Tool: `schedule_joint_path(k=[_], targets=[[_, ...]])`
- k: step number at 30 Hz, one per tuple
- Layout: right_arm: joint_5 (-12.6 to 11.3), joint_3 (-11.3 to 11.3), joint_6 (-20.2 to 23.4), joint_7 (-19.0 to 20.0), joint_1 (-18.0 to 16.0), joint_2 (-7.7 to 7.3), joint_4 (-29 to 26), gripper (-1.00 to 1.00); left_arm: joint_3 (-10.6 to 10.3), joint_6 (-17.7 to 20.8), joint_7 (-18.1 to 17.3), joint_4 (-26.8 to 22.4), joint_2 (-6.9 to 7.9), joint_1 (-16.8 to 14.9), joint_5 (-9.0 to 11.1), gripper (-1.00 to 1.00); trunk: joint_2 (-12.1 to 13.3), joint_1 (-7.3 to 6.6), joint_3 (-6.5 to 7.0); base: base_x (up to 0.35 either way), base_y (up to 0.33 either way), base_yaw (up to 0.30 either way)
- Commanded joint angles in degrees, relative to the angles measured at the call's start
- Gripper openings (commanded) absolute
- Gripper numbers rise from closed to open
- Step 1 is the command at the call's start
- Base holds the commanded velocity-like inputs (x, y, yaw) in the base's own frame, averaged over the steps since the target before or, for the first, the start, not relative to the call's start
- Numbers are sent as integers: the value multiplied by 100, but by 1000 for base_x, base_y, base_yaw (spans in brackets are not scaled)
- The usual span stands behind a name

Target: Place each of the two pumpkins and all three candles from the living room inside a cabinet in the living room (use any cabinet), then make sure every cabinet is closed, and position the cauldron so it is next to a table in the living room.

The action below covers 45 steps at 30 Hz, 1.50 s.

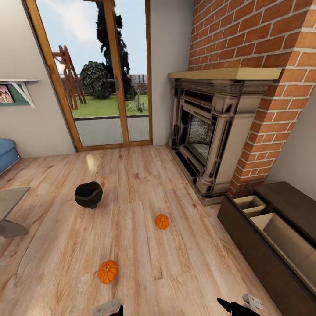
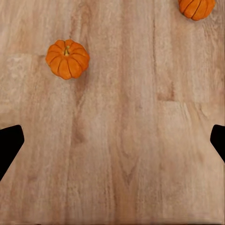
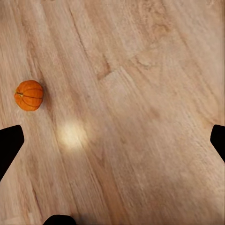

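Two orange pumpkins lie on the wood floor, one near me (image 1: 108,271) and one farther right (image 1: 162,221). The black cauldron (image 1: 88,194) stands on the floor, right of the grey table corner (image 1: 11,199). The dark cabinet (image 1: 245,245) at the right has two drawers pulled open, showing pale insides (image 1: 281,237). My left gripper (image 2: 112,143) hangs open above bare floor, with both pumpkins (image 2: 67,58) (image 2: 197,7) ahead of it. My right gripper (image 3: 112,143) is also open over the floor, with one pumpkin (image 3: 29,95) off to the side. The candles are out of view.
A brick fireplace (image 1: 206,131) stands at the back right, beside the cabinet. Glass patio doors (image 1: 105,87) fill the far wall. A blue sofa edge (image 1: 6,153) shows at the left. Open plank floor lies between the pumpkins and the cabinet.
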Motion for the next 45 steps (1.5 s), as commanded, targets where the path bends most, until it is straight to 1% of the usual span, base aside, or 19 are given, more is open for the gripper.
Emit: schedule_joint_path(k=[1, 2, 4, 8, 23, 30, 33, 34, 35, 36, 37, 38, 39, 40, 41, 42, 43, 44, 45], targets=[[-26, -22, 45, 23, -1, -2, -8, 100, -7, 17, 31, -8, 22, 0, 76, 100, -2, 0, -4, 0, 0, 0], [-30, -26, 46, 21, -1, -4, -16, 100, -7, 8, 29, -3, 50, 0, 133, 100, -2, 0, -4, 0, 0, 0], [-30, -13, 47, 20, -1, 0, -24, 100, -9, -4, 29, 1, 74, 0, 184, 100, -2, 0, -4, 0, 0, 25], [-26, 12, 48, 18, -1, 7, -36, 100, -13, -20, 38, 5, 95, 0, 216, 100, -2, 0, -4, 0, 0, 168], [-20, 20, 49, 10, -1, 8, -32, 100, -16, -32, 79, 6, 100, 4, 227, 100, -2, 0, -4, 0, 0, 277], [-20, -7, 49, 10, -1, 2, -18, 100, -15, -32, 28, 21, 100, 1, 226, 100, -2, 0, -4, 0, 0, 96], [-20, -7, -2, 8, -1, 2, -18, 100, -9, 17, 10, 117, 103, -82, 237, 100, -2, 0, -4, 0, 0, 17], [-24, -16, -54, 3, -1, 1, -23, 100, -5, 51, 1, 201, 107, -229, 287, 100, -2, 0, -4, 0, 0, 8], [-27, -24, -72, -8, -1, 1, -28, 100, -4, 74, -4, 271, 109, -329, 354, 100, -2, 0, -4, 0, 0, 7], [-31, -69, -96, -50, -3, -2, -39, 100, 4, 131, -17, 483, 118, -560, 559, 100, -2, 0, -4, 0, 0, 4], [-34, -105, -102, -80, -5, -5, -46, 100, 14, 166, -24, 631, 133, -702, 689, 100, -2, 0, -4, 0, 0, 3], [-38, -194, -100, -138, -18, -20, -70, 100, 32, 237, -85, 1018, 196, -1036, 970, 100, -2, 0, -4, 0, 0, 2], [-41, -247, -95, -158, -31, -32, -83, 100, 38, 263, -162, 1249, 243, -1223, 1116, 100, -2, 0, -4, 0, 0, 2], [-46, -370, -86, -175, -60, -53, -109, 100, 47, 302, -431, 1783, 352, -1634, 1414, 100, -2, 0, -4, 0, 0, 1], [-46, -439, -75, -180, -80, -63, -129, 100, 50, 315, -617, 2075, 411, -1841, 1561, 100, -2, 0, -4, 0, 0, 0], [-46, -593, -8, -177, -146, -81, -198, 100, 54, 335, -1068, 2703, 531, -2253, 1837, 100, -2, 0, -4, 0, 0, 0], [-46, -819, 289, -144, -253, -100, -444, 100, 62, 314, -1905, 3778, 721, -2873, 2172, 100, -2, 0, -4, 0, 0, 0], [-46, -872, 404, -121, -277, -106, -542, 100, 65, 299, -2152, 4099, 767, -3043, 2247, 100, -2, 0, -4, 0, 0, 0], [-46, -944, 645, -16, -307, -118, -772, 100, 71, 250, -2588, 4676, 834, -3326, 2354, 100, -2, 0, -4, 0, 0, 0]])
